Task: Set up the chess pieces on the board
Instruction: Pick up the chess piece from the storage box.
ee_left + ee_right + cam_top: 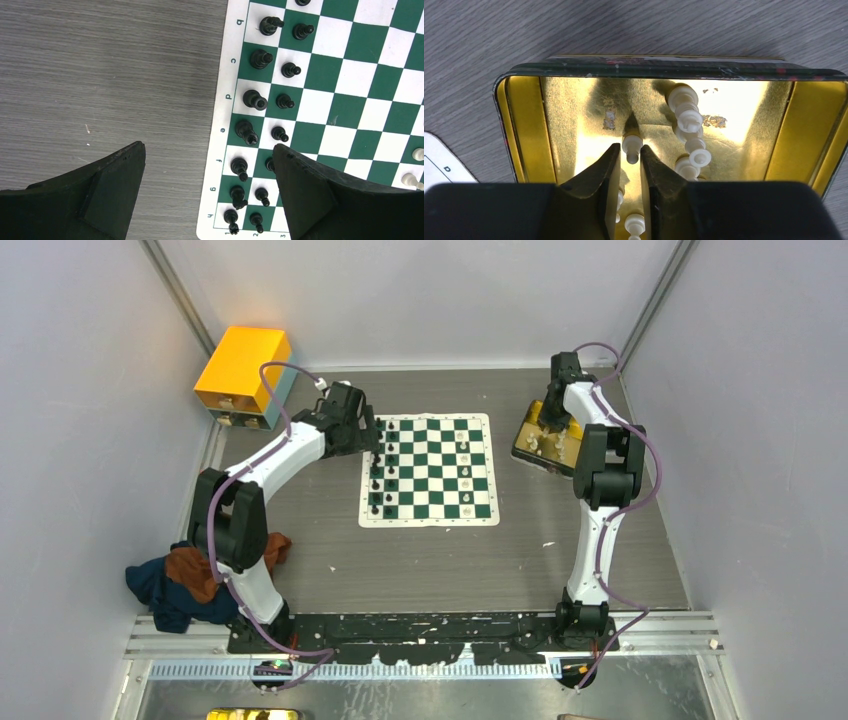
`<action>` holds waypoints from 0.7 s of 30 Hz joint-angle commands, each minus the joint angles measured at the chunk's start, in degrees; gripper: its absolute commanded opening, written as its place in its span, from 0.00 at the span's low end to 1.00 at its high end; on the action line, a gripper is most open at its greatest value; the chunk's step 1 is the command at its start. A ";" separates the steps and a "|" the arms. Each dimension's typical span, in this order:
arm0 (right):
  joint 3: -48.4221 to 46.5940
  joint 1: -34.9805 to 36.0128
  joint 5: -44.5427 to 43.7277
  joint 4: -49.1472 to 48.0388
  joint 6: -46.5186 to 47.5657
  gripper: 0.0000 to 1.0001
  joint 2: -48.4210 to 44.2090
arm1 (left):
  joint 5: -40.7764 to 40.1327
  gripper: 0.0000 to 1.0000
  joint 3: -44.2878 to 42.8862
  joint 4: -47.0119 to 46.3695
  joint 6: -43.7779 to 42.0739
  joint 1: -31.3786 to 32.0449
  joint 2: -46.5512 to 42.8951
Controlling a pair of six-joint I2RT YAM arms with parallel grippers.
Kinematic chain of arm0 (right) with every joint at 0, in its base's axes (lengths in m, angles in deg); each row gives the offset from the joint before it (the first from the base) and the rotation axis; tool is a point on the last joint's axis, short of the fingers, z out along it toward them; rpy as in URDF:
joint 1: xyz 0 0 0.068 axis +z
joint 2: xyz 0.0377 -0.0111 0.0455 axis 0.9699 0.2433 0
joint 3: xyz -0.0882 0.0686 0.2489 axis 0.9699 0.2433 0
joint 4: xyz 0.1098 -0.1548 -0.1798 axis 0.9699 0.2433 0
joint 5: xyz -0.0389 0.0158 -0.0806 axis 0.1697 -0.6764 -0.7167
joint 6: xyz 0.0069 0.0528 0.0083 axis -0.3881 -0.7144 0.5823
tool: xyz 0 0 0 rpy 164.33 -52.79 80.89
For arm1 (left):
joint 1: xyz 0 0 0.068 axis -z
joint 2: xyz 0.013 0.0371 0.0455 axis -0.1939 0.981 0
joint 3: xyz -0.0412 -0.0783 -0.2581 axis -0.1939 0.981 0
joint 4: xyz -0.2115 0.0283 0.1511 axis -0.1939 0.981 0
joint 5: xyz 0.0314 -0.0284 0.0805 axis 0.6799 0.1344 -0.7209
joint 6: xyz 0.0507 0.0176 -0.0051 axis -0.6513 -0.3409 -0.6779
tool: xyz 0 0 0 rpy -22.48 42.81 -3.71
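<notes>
The green and white board lies mid-table. Black pieces stand in two columns along its left edge, also in the left wrist view. Several white pieces stand on its right half. My left gripper hovers open and empty over the board's left edge. My right gripper is down inside the yellow tray. Its fingers are close together around a white piece, at the tips. More white pieces lie in the tray.
An orange-yellow box stands at the back left corner. A heap of dark blue and brown cloth lies beside the left arm's base. Grey walls close in on both sides and the back.
</notes>
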 commanded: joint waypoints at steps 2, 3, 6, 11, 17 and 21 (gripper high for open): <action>-1.24 -0.15 0.37 -0.86 -0.11 0.23 -0.76 | -0.64 0.99 -2.14 -0.50 -0.26 -0.02 -0.09; -1.28 -0.15 0.34 -0.84 -0.15 0.22 -0.80 | -0.68 0.98 -2.20 -0.56 -0.29 -0.06 -0.10; -1.15 -0.15 0.33 -0.75 -0.18 0.17 -0.84 | -0.60 0.98 -2.15 -0.57 -0.26 -0.07 -0.05; -1.04 -0.15 0.05 -0.78 -0.09 0.08 -1.44 | -0.68 0.98 -2.14 -0.57 -0.26 -0.07 -0.30; -1.05 -0.15 -0.47 -0.50 -0.09 0.01 -3.44 | -0.76 0.99 -1.97 -0.56 -0.34 -0.07 -1.03; -2.04 0.17 -0.74 -0.20 0.08 0.01 -5.70 | -0.86 0.98 -1.76 -0.52 -0.39 -0.07 -1.63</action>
